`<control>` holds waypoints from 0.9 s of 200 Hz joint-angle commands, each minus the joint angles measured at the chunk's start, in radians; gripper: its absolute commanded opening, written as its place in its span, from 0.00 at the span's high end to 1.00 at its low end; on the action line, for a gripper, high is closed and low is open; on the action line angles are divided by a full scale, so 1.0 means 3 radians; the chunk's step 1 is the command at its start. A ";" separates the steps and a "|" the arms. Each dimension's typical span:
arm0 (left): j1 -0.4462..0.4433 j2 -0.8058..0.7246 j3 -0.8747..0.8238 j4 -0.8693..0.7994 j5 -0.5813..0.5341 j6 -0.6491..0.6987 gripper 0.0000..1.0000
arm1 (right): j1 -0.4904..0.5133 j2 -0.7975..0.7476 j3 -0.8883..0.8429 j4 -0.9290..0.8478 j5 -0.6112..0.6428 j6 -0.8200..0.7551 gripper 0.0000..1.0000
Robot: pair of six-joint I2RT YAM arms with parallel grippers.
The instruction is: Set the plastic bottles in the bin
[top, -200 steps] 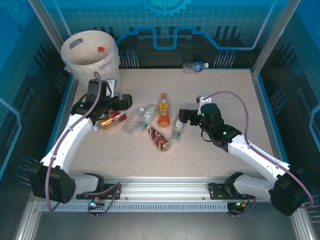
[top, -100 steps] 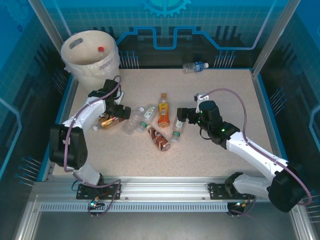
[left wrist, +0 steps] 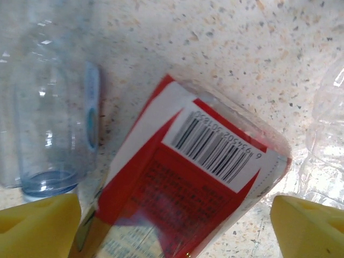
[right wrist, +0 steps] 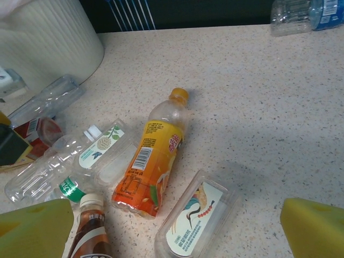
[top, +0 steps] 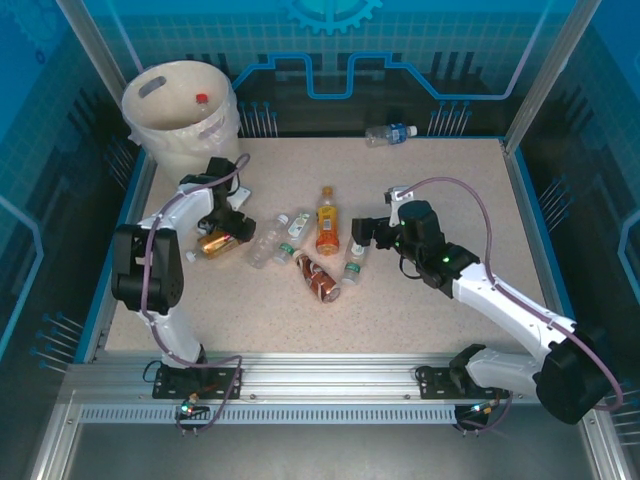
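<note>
Jaws of the left gripper (left wrist: 172, 231) stand apart astride the red-labelled bottle (left wrist: 199, 177) lying on the table (left wrist: 242, 54) near the bin (top: 185, 150), seemingly to grasp it, while the right gripper (top: 367, 232) waits open beside the loose bottles (right wrist: 153, 161).

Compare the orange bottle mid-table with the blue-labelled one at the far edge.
The orange bottle has an orange cap and yellow-orange label; the blue-labelled bottle is clear with a blue label. The orange bottle lies among other bottles; the blue-labelled bottle lies alone. Seen from above, the orange bottle runs near-to-far, the blue-labelled bottle crosswise. Both lie flat on the table, outside the bin.
</note>
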 commanded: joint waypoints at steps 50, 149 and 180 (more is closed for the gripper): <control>-0.0036 0.0102 0.0159 -0.0066 0.0470 -0.0003 0.22 | -0.0021 0.0200 0.0279 0.0046 -0.0270 -0.0104 0.00; -0.0083 0.0313 0.0232 -0.0003 0.0202 -0.0302 0.12 | -0.0019 0.0172 0.0268 -0.0010 -0.0265 -0.0129 0.00; -0.0112 0.0306 0.0217 -0.0064 0.0329 -0.0171 0.11 | -0.0019 0.0177 0.0260 -0.0009 -0.0261 -0.0115 0.00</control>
